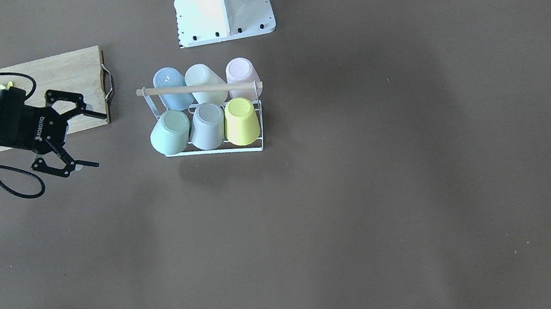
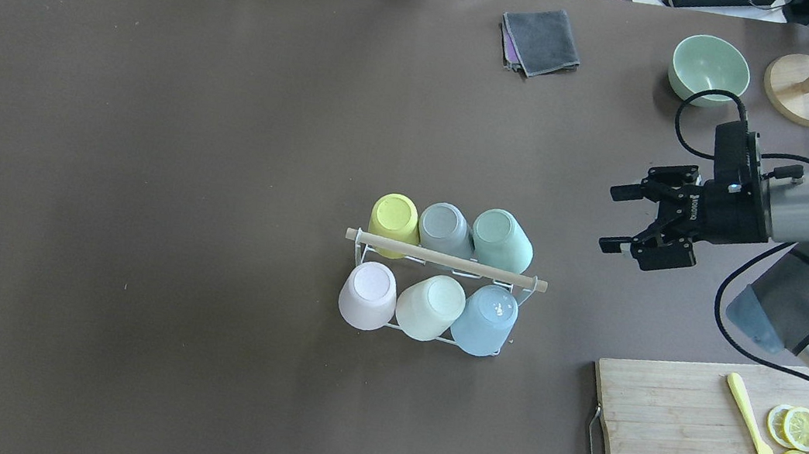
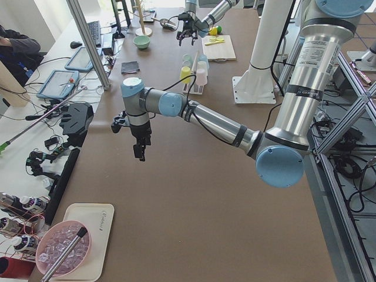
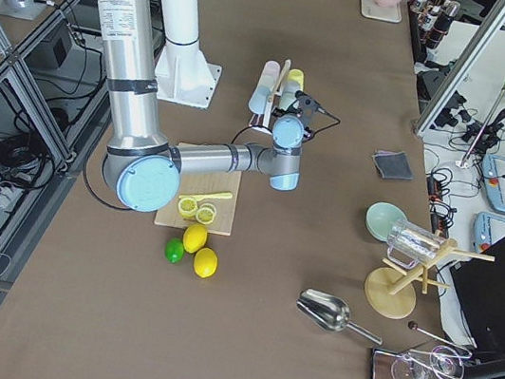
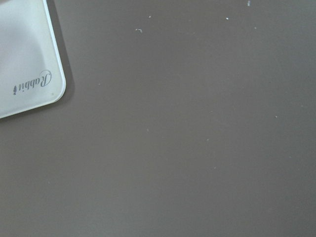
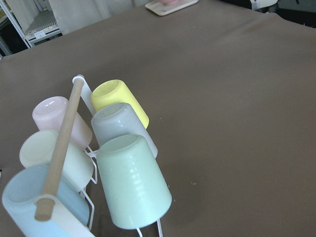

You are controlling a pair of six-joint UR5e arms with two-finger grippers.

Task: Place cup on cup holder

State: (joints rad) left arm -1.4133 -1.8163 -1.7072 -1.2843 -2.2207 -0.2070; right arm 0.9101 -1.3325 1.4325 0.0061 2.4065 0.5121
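Observation:
The cup holder [image 2: 447, 262], a white wire rack with a wooden rod handle, stands mid-table. Several cups sit upside down on its prongs: yellow [image 2: 395, 218], grey [image 2: 444, 226] and green [image 2: 501, 238] in the far row, pink [image 2: 368, 294], cream [image 2: 429, 307] and blue [image 2: 484, 320] in the near row. My right gripper [image 2: 609, 218] is open and empty, a little to the right of the green cup and apart from it. Its wrist view shows the rack [image 6: 61, 143] close by. My left gripper [image 3: 140, 154] hangs over bare table far to the left; I cannot tell its state.
A wooden cutting board [image 2: 687, 452] with lemon slices and a yellow knife lies near right. A green bowl [image 2: 709, 66], a grey cloth [image 2: 541, 39] and a wooden stand [image 2: 805, 92] are at the far right. A white tray [image 5: 24, 59] lies off to the side of the left wrist.

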